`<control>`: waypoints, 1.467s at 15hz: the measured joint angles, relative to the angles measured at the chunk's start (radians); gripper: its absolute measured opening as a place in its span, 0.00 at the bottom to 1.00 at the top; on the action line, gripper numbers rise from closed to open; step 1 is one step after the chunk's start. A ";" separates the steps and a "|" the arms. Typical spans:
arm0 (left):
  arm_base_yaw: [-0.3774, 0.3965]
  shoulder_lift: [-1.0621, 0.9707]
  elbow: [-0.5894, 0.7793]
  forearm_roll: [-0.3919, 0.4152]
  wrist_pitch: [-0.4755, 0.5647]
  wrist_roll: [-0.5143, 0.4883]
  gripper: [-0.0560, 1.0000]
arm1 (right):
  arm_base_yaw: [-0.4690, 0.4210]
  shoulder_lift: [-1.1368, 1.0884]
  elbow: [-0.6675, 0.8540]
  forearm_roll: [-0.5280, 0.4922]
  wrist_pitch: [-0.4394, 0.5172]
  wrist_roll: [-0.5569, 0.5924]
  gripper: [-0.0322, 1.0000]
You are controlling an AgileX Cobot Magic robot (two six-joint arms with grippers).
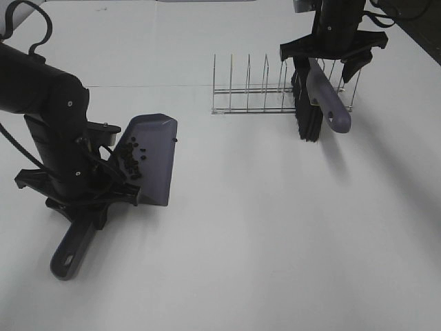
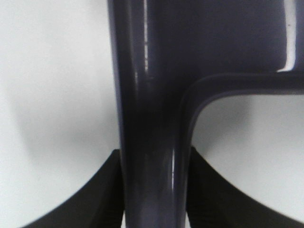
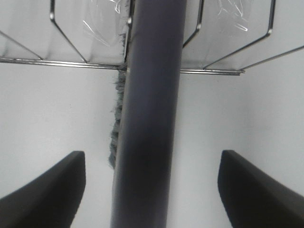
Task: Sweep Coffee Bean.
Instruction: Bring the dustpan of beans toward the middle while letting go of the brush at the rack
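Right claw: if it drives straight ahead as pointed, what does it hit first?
The brush handle: it sits centred between the open fingers of the right claw, directly ahead. How far off it is looks hard to judge.

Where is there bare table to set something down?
Bare: the wide table stretch between the dustpan and the wire rack, and all the near right side. Crowded: the left, with dustpan, coffee beans and left claw; far right, brush at rack.
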State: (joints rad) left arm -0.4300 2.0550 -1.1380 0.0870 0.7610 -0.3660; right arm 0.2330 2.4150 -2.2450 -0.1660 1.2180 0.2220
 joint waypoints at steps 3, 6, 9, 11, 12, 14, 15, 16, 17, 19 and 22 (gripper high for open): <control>0.000 0.000 0.000 0.000 0.000 0.000 0.38 | 0.000 -0.058 -0.002 0.092 0.000 -0.031 0.69; 0.000 0.000 0.000 0.000 0.000 0.000 0.38 | 0.000 -0.176 0.043 0.151 0.000 -0.049 0.69; 0.000 0.000 0.000 0.000 0.000 0.000 0.38 | 0.000 -0.342 0.237 0.152 -0.001 -0.052 0.69; 0.000 -0.001 0.000 0.000 -0.001 0.000 0.38 | 0.000 -0.500 0.482 0.152 -0.001 -0.052 0.69; 0.000 -0.005 0.000 0.000 -0.004 0.000 0.38 | 0.000 -0.558 0.561 0.152 -0.001 -0.052 0.69; 0.000 -0.013 0.001 0.005 -0.021 0.001 0.38 | 0.000 -0.638 0.683 0.152 0.000 -0.052 0.69; 0.000 -0.016 -0.002 0.011 -0.031 0.001 0.38 | 0.000 -0.687 0.766 0.152 -0.007 -0.052 0.69; 0.000 -0.016 -0.016 0.012 -0.032 0.001 0.38 | 0.000 -0.741 0.843 0.153 -0.021 -0.052 0.69; 0.000 -0.016 -0.034 0.008 -0.030 0.001 0.38 | 0.000 -0.797 0.908 0.154 -0.037 -0.052 0.69; 0.000 -0.016 -0.058 -0.003 -0.035 0.001 0.38 | 0.000 -0.900 1.027 0.155 -0.065 -0.052 0.69; 0.000 -0.014 -0.066 -0.005 -0.041 0.001 0.38 | 0.000 -1.070 1.184 0.159 -0.087 -0.052 0.69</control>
State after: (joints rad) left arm -0.4300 2.0410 -1.2040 0.0820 0.7200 -0.3650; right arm 0.2330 1.3450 -1.0610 -0.0070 1.1310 0.1700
